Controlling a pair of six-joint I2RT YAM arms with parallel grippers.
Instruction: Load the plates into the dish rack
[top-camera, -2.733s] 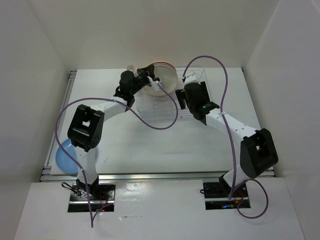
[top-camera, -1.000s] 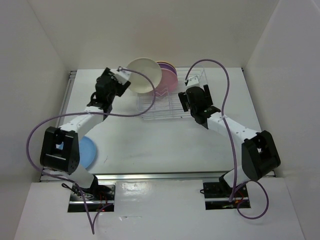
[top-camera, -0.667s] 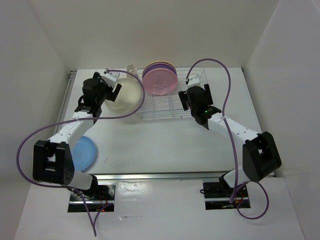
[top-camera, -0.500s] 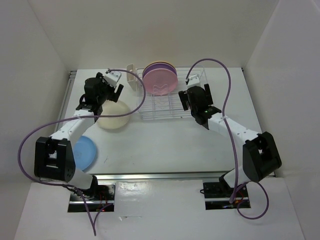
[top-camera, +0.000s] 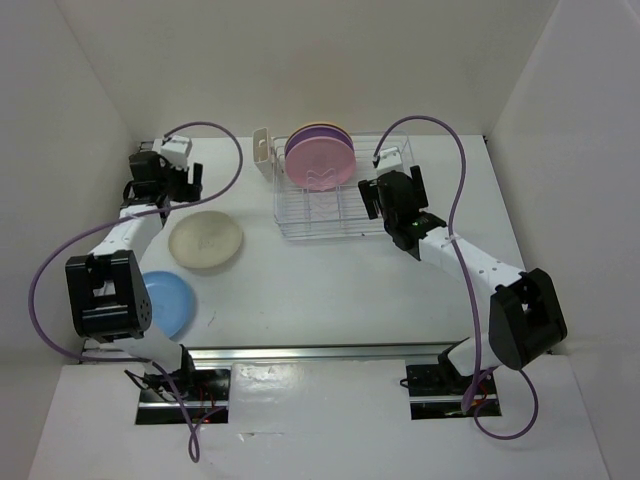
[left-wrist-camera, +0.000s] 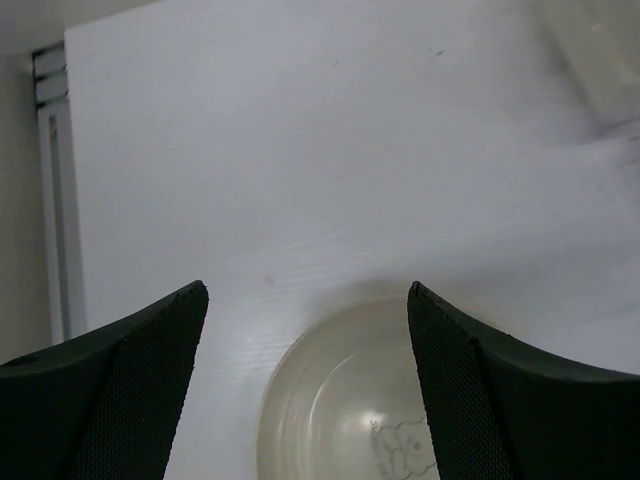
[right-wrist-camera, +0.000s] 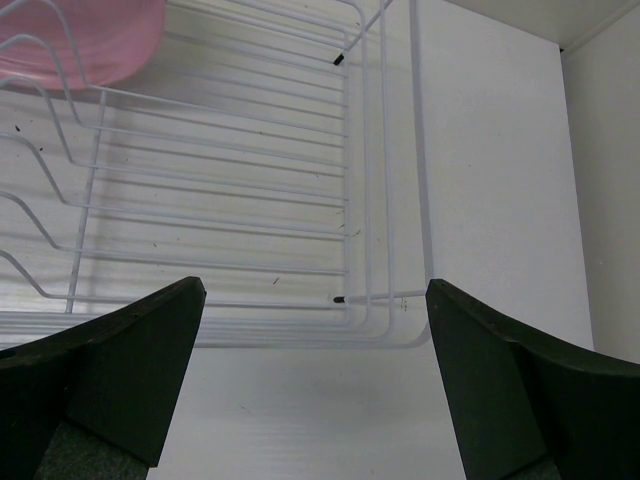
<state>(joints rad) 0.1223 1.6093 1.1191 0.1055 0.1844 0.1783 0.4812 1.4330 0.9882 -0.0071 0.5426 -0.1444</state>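
Blue plate (top-camera: 165, 303): flat on table (top-camera: 300, 280), near-left. L claw (left-wrist-camera: 305, 290): wide, empty, close to cream plate (top-camera: 205, 240), also flat. Rack (top-camera: 330, 215): pink plate (top-camera: 318, 160) upright. R claw (right-wrist-camera: 315, 285): wide, empty, beside rack. Risk: flat rim may skid when pinched.

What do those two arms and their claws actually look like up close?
The left arm and right arm are slim white tubes joined by chunky black blocks, each trailing a purple cable. The left claw and right claw each have two black wedge-shaped fingers.
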